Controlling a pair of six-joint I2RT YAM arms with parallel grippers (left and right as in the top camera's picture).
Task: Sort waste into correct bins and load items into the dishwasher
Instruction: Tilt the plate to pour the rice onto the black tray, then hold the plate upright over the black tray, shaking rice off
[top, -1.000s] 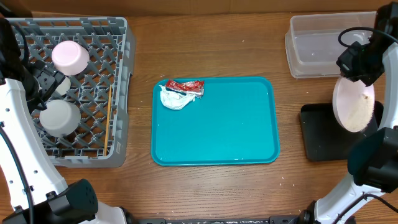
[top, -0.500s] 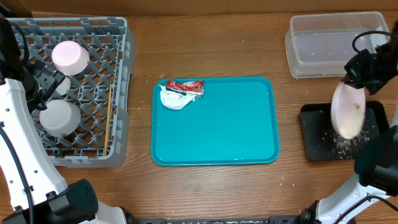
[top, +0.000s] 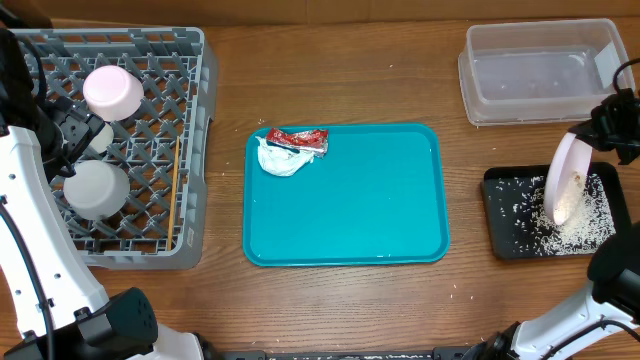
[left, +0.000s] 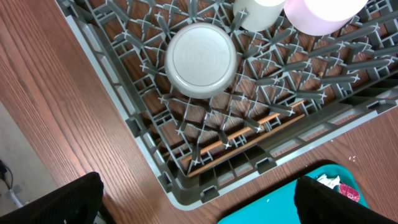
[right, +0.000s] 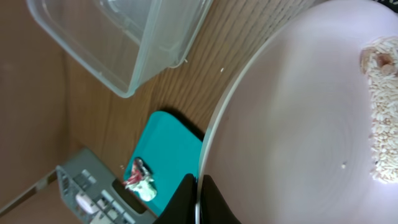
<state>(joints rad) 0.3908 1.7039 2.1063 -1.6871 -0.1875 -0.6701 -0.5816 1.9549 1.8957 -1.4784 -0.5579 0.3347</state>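
My right gripper (right: 198, 186) is shut on the rim of the large white plate (top: 563, 188). The plate stands tilted on edge over the black tray (top: 505, 215). Rice crumbs (top: 592, 228) lie scattered in that tray, and some (right: 385, 124) still cling to the plate. A red sauce packet (top: 300, 139) and a crumpled napkin (top: 280, 160) lie on the teal tray (top: 380, 220). The grey rack (top: 195, 150) holds a pink dish (top: 112, 90), a white cup (top: 96, 136), a grey bowl (top: 97, 188) and chopsticks (top: 175, 185). Above the rack's corner (left: 180, 186), my left gripper (left: 199, 205) is open and holds nothing.
A clear plastic tub (top: 530, 80) stands at the back right, just behind the black tray. Bare wooden tabletop runs between the rack, the teal tray and the bins. A few loose crumbs lie on the wood near the teal tray's front right.
The right gripper moved right and tipped the plate steeper over the black tray. Rice slid off the plate into that tray. The left arm has not moved.
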